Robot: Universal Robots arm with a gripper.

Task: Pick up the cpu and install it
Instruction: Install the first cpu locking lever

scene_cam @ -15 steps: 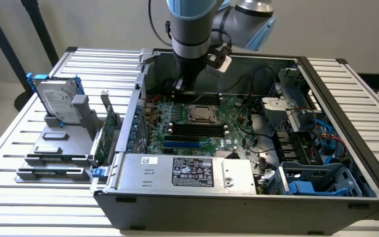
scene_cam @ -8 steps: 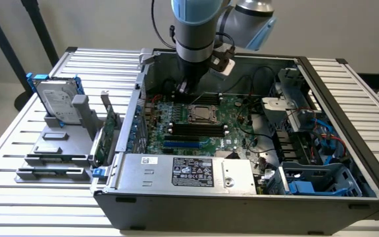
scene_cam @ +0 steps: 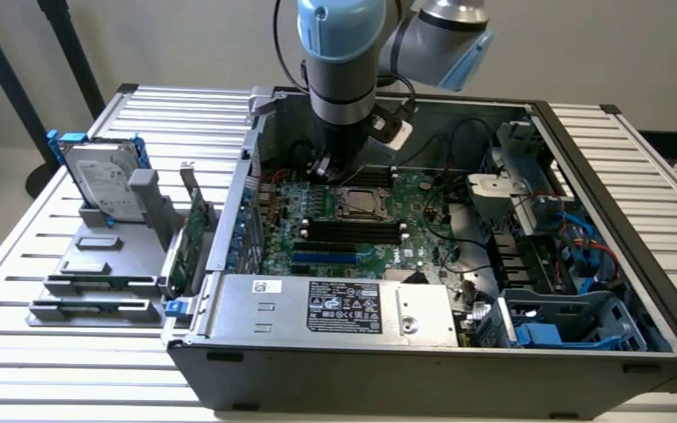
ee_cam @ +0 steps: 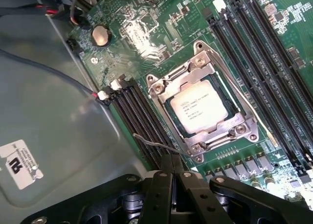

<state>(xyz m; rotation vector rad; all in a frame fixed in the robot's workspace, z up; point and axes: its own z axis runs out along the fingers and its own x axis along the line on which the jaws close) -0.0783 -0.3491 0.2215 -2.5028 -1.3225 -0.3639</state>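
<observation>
You had the cpu (ee_cam: 199,108) already seated in the motherboard (ee_cam: 161,33) socket near the middle of the board, and the gripper (ee_cam: 172,161) hung just beside it, fingers pressed together and holding nothing, so installation looked essentially complete.

- Robotics lab / test bench, not a home.
- Slatted aluminium table (scene_cam: 33,264) carries an opened PC case (scene_cam: 433,352), motherboard (scene_cam: 362,220) exposed.
- Grey parts fixture (scene_cam: 103,273) holds a hard drive (scene_cam: 103,181).
- Robot arm (scene_cam: 345,62) overhead.
</observation>
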